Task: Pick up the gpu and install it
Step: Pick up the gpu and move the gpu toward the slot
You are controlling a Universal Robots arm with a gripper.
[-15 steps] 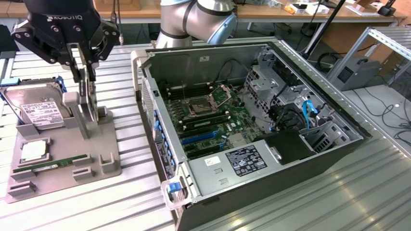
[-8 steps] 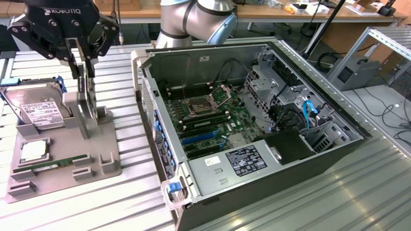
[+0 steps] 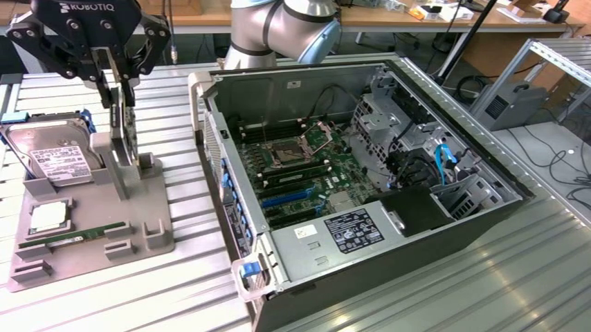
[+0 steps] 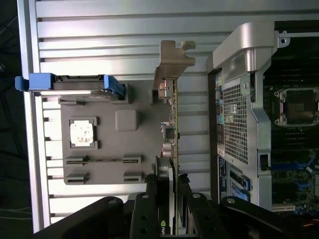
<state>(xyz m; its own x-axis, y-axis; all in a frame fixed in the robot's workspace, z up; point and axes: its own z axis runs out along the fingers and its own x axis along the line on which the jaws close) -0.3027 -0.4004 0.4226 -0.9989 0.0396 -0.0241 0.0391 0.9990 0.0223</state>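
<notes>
While our gripper (image 3: 120, 86) hung at the exterior view's far left, fingers (image 4: 147, 211) pinched narrow on the gpu's (image 3: 129, 131) upper end, we saw the card hanging from it, lifted out of the grey holder (image 3: 138, 200), left of the case (image 3: 277, 83).

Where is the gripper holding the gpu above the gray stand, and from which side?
It grips the gpu by its upper edge, pointing straight down: the card hangs above the stand, both flat faces held in a pinch across its thin width.

Slatted table (image 3: 461, 297) bears grey fixture (image 3: 148, 204) and computer case (image 3: 295, 90).
</notes>
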